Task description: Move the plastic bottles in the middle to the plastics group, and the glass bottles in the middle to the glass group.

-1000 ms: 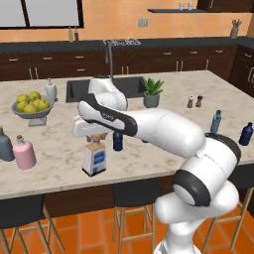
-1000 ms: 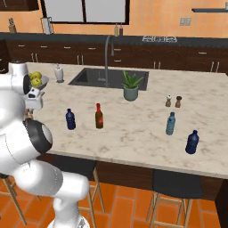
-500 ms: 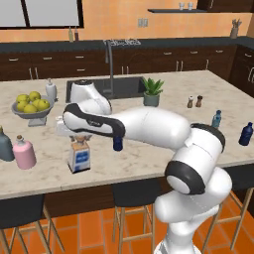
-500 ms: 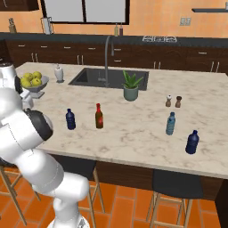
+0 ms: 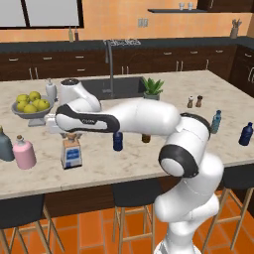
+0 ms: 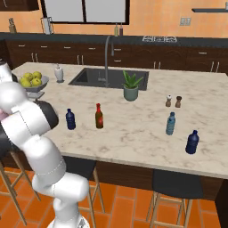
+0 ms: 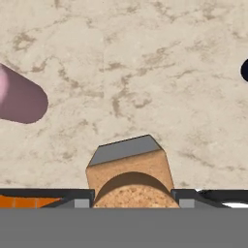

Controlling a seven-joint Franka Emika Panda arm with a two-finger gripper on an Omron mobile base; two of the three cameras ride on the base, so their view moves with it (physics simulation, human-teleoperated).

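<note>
Your gripper (image 5: 71, 133) is clamped on the cork top of the square clear bottle (image 5: 72, 151), which is held upright just above the counter (image 5: 149, 158), just right of the pink bottle (image 5: 24, 152). The grey-blue bottle (image 5: 5, 145) is left of the pink one. The navy bottle (image 5: 117, 140) and brown bottle (image 6: 99, 116) are well right of the pink bottle.

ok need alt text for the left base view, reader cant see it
A white robot arm reaches left across a marble kitchen island, its gripper shut on the cork top of a square clear bottle near a pink bottle and a grey-blue bottle. A small navy bottle stands mid-counter; two blue bottles stand far right.
</note>
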